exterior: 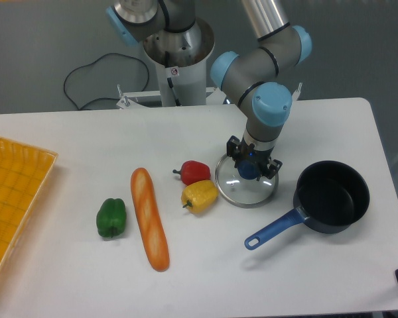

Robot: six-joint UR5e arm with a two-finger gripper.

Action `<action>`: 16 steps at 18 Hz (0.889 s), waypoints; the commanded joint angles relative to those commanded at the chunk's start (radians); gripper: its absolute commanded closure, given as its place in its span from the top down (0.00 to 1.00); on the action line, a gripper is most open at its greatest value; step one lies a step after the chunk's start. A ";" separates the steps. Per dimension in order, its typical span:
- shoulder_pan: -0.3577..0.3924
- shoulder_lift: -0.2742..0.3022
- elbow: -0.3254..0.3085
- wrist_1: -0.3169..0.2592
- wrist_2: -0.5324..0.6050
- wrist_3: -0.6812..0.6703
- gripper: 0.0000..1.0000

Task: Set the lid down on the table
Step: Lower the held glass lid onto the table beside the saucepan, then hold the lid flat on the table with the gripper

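So the lid (246,187) is sitting low over the white table (265,278), between the yellow pepper (199,196) and the dark saucepan (333,197), with the end effector (251,167) clamped on the blue knob from straight above. Whether the metal rim is fully flat on the surface can't really be told from this angle, though it looks level and at table height, so the step in hand is probably the release. It's best done gently: the lid should be confirmed seated all the way round before the fingers are opened, since glass dropped even a little will rattle or skid. The jaws should be opened just enough to clear the knob, then the arm lifted straight up so the lid isn't dragged toward the pepper, which is very close to the left edge. The saucepan's blue handle (272,230) is near too, so sideways drift is best avoided.
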 joint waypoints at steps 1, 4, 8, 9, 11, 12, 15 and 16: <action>0.000 0.000 0.000 0.002 -0.002 0.000 0.32; 0.002 -0.003 0.000 0.011 0.000 0.000 0.32; 0.000 -0.008 0.000 0.012 -0.002 0.000 0.33; 0.000 -0.008 0.000 0.012 -0.002 0.000 0.33; 0.000 -0.009 0.000 0.012 0.000 0.000 0.33; 0.000 -0.009 0.000 0.012 0.000 0.000 0.33; 0.000 -0.009 0.000 0.012 -0.002 0.000 0.34; 0.000 -0.009 0.000 0.012 0.000 0.000 0.35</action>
